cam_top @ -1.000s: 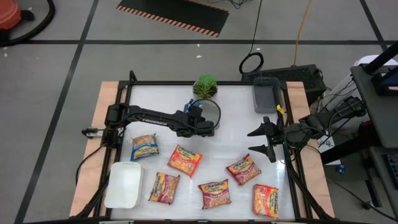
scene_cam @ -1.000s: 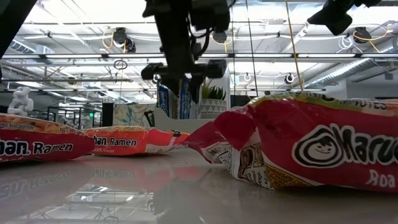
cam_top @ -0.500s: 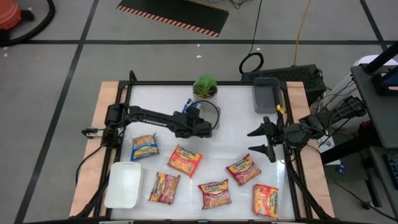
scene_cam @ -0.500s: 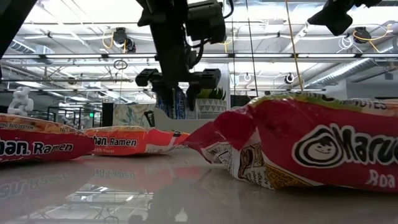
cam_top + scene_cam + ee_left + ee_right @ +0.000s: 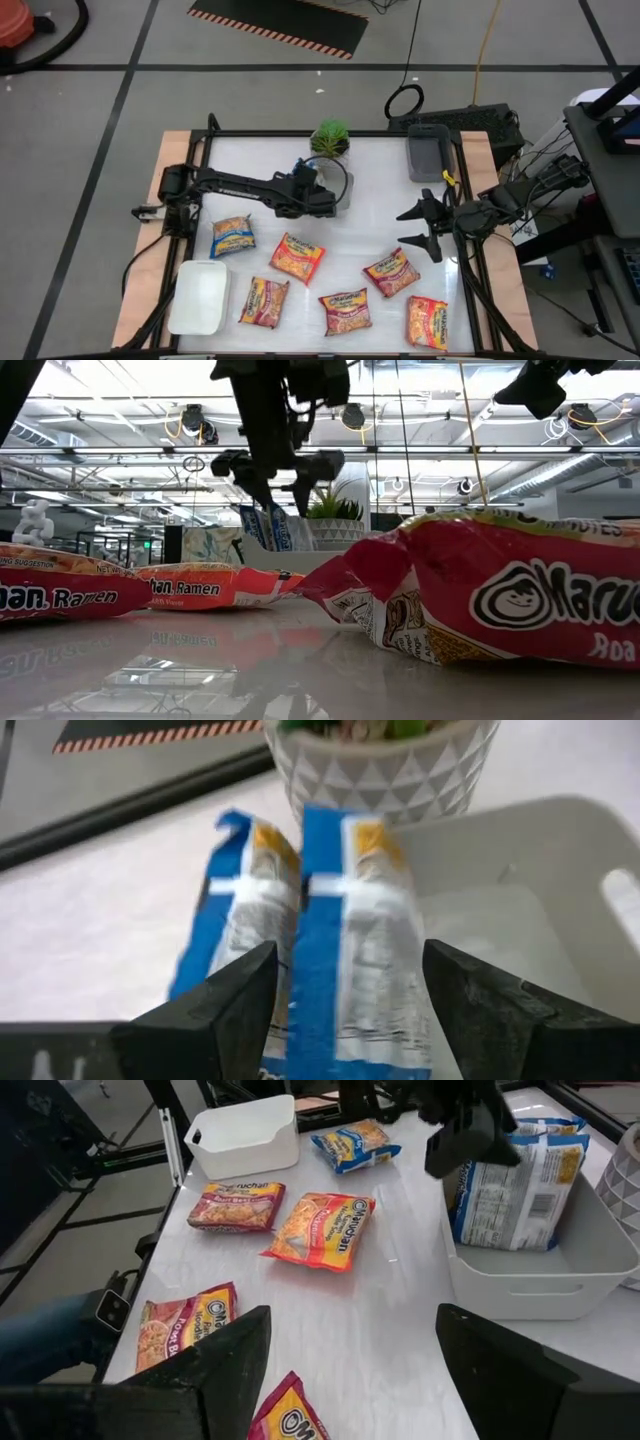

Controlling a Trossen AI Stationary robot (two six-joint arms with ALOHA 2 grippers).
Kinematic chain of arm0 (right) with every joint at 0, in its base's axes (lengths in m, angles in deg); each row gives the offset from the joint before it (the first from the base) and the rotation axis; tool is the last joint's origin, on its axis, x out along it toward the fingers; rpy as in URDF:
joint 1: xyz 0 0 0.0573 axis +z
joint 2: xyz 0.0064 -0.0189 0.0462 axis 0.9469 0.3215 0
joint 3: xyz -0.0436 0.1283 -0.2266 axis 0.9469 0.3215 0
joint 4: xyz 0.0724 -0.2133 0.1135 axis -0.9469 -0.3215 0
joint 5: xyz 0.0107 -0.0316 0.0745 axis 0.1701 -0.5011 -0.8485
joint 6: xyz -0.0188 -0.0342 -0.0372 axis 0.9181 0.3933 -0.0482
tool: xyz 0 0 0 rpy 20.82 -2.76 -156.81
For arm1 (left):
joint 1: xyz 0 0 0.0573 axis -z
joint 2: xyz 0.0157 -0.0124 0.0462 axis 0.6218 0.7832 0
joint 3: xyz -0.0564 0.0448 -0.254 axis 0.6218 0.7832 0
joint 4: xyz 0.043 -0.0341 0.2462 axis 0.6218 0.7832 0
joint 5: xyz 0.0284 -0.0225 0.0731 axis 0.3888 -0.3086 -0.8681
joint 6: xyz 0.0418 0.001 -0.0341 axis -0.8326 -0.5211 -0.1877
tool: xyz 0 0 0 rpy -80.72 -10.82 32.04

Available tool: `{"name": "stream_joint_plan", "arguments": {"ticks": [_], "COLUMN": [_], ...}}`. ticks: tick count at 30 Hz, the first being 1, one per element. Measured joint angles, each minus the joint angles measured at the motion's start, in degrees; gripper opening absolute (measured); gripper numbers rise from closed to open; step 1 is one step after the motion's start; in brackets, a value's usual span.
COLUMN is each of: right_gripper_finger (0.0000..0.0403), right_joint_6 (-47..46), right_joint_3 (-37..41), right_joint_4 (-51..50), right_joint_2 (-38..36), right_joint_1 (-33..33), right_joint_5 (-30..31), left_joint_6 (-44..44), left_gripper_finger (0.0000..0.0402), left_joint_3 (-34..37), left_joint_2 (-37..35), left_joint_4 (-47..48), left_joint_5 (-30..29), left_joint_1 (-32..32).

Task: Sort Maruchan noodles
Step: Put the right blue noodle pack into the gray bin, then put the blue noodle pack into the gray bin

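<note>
Two blue-white Maruchan noodles packets (image 5: 350, 930) stand on edge in a white tray (image 5: 540, 1280) beside a potted plant (image 5: 330, 140), leaning a little. My left gripper (image 5: 278, 463) hangs open just above them, its fingers to either side of the nearer packet's top and clear of it. More Maruchan noodles lie flat on the table: a blue one (image 5: 232, 236), an orange one (image 5: 297, 257) and several red ones (image 5: 345, 310). My right gripper (image 5: 408, 226) waits open at the table's right side, nothing between its fingers.
A grey tray (image 5: 428, 152) stands at the far right corner and a second white tray (image 5: 198, 296) at the near left. The table's middle strip between the trays and the packets is bare.
My left gripper has opened, let go of the blue packet and risen clear of it, drawing back slightly toward the table's left. The packet stays standing in the white tray and now leans a little to one side.
</note>
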State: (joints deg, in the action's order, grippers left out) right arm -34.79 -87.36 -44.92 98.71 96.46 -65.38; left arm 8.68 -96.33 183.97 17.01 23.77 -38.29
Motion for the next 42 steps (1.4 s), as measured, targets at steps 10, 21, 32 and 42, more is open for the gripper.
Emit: {"name": "stream_joint_plan", "arguments": {"ticks": [10, 21, 32, 42], "right_gripper_finger": [0.0276, 0.0276, 0.0276, 0.0276], "right_joint_6": [0.42, 0.31, -2.75, 1.07], "right_joint_3": [0.0, 0.0, 0.02, 0.0], "right_joint_4": [0.49, 1.1, 2.22, 8.26], "right_joint_2": [0.24, 0.34, 3.01, 5.29], "right_joint_1": [0.0, 0.0, 0.0, -0.16], "right_joint_5": [0.02, 0.11, 0.29, 0.27], "left_joint_6": [-13.93, -10.35, -5.18, 5.57], "left_gripper_finger": [0.0255, 0.0255, 0.0255, 0.0255], "left_joint_3": [-0.02, -0.07, 10.72, 17.97], "left_joint_2": [-9.71, -17.2, -17.12, -17.1], "left_joint_4": [1.47, 14.46, 18.47, 19.45], "left_joint_5": [-0.75, -3.37, 5.41, 23.28], "left_joint_1": [1.19, 16.08, 26.04, 24.55]}}
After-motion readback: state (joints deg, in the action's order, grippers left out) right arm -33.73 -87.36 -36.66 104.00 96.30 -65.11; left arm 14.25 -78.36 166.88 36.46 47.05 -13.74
